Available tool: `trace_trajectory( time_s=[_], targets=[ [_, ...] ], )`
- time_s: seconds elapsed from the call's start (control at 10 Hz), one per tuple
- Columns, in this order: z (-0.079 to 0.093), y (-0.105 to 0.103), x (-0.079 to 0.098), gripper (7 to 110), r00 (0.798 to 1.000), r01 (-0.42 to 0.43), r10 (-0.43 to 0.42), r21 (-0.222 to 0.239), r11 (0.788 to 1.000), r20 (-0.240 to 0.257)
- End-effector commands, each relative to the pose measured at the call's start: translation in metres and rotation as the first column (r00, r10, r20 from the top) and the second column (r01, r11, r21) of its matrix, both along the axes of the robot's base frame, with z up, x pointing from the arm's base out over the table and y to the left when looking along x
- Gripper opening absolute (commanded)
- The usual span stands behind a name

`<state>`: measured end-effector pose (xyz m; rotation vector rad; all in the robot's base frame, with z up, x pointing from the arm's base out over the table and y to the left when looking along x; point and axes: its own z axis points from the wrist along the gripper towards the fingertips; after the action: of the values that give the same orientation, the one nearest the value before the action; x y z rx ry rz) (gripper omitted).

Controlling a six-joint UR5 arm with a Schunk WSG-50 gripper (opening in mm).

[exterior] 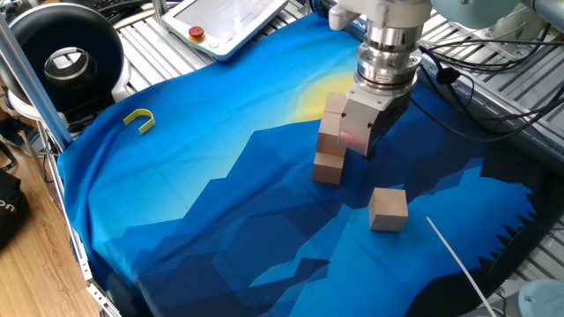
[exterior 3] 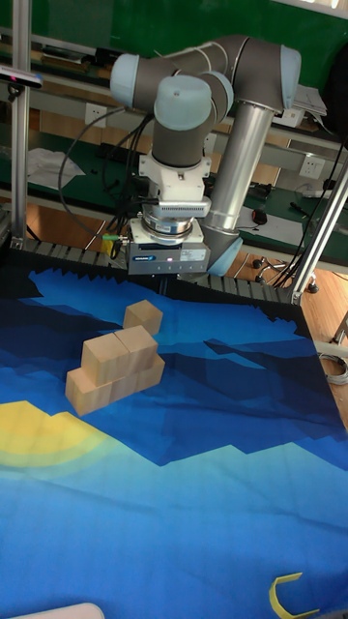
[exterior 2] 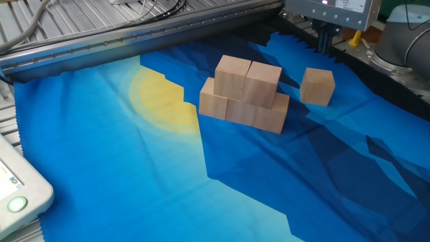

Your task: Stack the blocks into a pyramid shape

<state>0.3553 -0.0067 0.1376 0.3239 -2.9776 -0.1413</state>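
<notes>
Five light-brown wooden blocks form a stack point(exterior 2: 245, 94): three side by side on the blue cloth and two on top of them. The same stack point(exterior: 331, 141) point(exterior 3: 114, 366) shows in the other views. A sixth block point(exterior 2: 317, 86) point(exterior: 388, 209) point(exterior 3: 143, 314) lies alone on the cloth beside it. My gripper point(exterior: 357, 145) point(exterior 2: 322, 42) point(exterior 3: 165, 280) hangs above the cloth near the stack and the lone block, touching neither. It looks closed, and nothing is between its fingers. In one fixed view it hides part of the stack.
A small yellow U-shaped piece point(exterior: 139, 119) point(exterior 3: 290, 595) lies near the cloth's edge, far from the blocks. A white control pendant point(exterior: 225, 22) and a black round device point(exterior: 66, 57) sit beyond the cloth. Cables run behind the arm.
</notes>
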Motion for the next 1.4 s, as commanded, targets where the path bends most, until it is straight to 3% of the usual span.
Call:
trace_trajectory(
  time_s=[0.0,0.3,0.7,0.9,1.1,1.3],
  targets=[
    [0.001,0.002,0.0,7,1.0,0.004,-0.004,0.01,1.0,-0.002],
    [0.002,0.004,-0.002,7,1.0,-0.006,0.006,0.02,1.0,-0.01],
    [-0.002,0.001,-0.006,7,0.993,-0.116,0.117,0.061,0.991,-0.004],
    [-0.001,-0.006,-0.008,7,0.985,-0.17,0.171,0.041,0.985,-0.008],
    [0.013,0.004,-0.011,7,0.99,-0.138,0.138,0.053,0.989,-0.011],
    [0.032,-0.012,-0.024,7,0.995,-0.061,0.056,-0.069,0.996,-0.077]
  ],
)
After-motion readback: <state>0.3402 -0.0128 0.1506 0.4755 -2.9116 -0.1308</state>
